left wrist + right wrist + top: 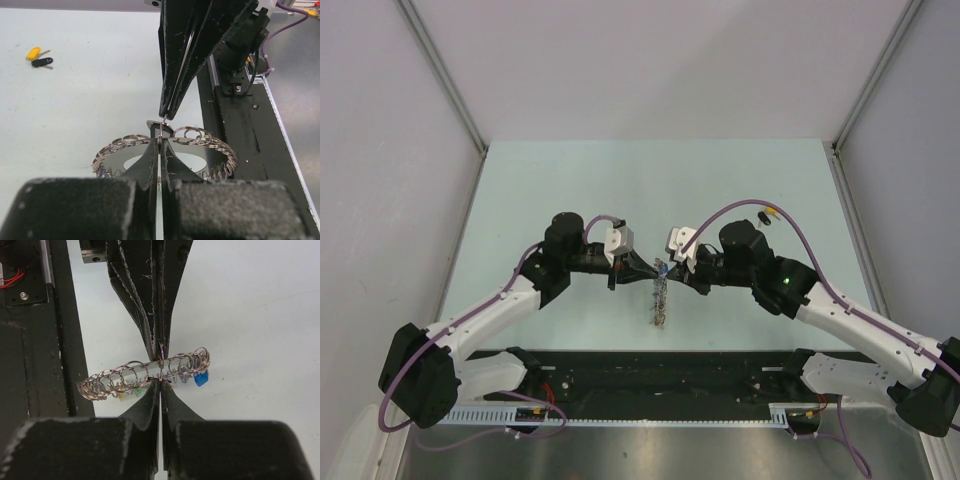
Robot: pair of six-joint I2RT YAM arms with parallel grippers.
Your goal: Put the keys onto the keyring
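- The keyring (661, 298) stands on edge between the two arms and shows from above as a thin strip. I cannot tell whether its lower rim rests on the table (570, 180).
- The left gripper (159, 144) sits at the top of the keyring, fingers pressed together on a thin wire loop, with no gap showing between them.
- The right gripper (164, 116) comes in from the opposite side of the keyring, also clamped tight. Its tips nip either the same loop or one touching it; I cannot tell which.
- The black-tagged key (42, 62) and the yellow-tagged key (33, 52) lie flat, just beside each other. They are well apart from the keyring, beyond it and off to the robot's right.
- Neither key is on the keyring yet, so the task looks to be in its early part.
- The step in hand appears to be prising one loop open at the top of the keyring so that a key can be threaded on.
- To do it well, each gripper should hold a different turn of the wire, close to the split end. The pull should go gently sideways along the keyring, only far enough for a key's hole to slip in.
- Twisting is the risk. The wire could slide out from between the fingers, or the keyring could swing, blue tag (201, 378) end first.
- One gripper will probably have to let go to fetch a key. The other then needs a hold firm enough to steady the keyring alone.
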